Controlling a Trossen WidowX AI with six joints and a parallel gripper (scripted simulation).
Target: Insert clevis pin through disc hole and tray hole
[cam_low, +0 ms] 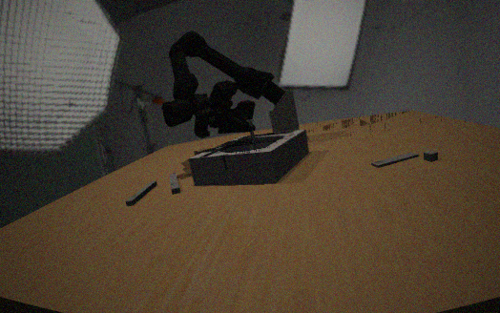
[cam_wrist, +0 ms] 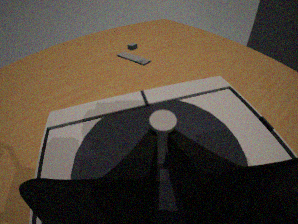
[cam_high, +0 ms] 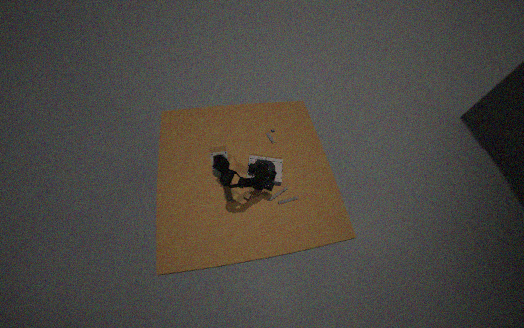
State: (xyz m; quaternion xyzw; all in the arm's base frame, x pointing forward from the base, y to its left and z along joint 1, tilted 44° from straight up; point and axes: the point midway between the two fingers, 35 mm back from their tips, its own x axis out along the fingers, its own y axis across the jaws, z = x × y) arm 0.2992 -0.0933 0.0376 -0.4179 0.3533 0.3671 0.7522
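1. Steel clevis pin (cam_low: 252,135) (cam_wrist: 163,120): gripped, broad round head uppermost, shank pointing down over the tray.
2. Jaws of the gripper (cam_high: 264,172) (cam_low: 253,128) (cam_wrist: 162,137): nearly closed, only a narrow gap, with the pin's shank pinched between the fingertips just below the head. The head stands proud of the fingers.
3. Arm (cam_high: 244,182) (cam_low: 219,59): raised from its pedestal (cam_low: 288,115), elbow bent high, forearm sloping over to a folded wrist. The gripper sits low above the tray.
4. Pin attitude: about upright in the exterior view. Its lower end is dark and partly hidden; whether it has entered either hole cannot be told.
5. Aluminium disc (cam_wrist: 100,145): wide, dark in this light, inside the rimmed steel tray (cam_high: 278,173) (cam_low: 234,170) (cam_wrist: 60,117). It appears to lie flat; the fingers cover its middle. The pin's head is above it, not seated on it.
6. Tabletop (cam_high: 200,240) (cam_low: 267,239) (cam_wrist: 90,75), wood-coloured: a first grey bar (cam_high: 279,194) (cam_low: 175,183) lies near the tray, a second grey bar (cam_high: 288,200) (cam_low: 141,193) farther out.
7. Other side of the tray: a third grey bar (cam_high: 270,137) (cam_low: 395,160) (cam_wrist: 134,58), with a small dark block (cam_high: 272,131) (cam_low: 430,156) (cam_wrist: 132,46) just beside its end.
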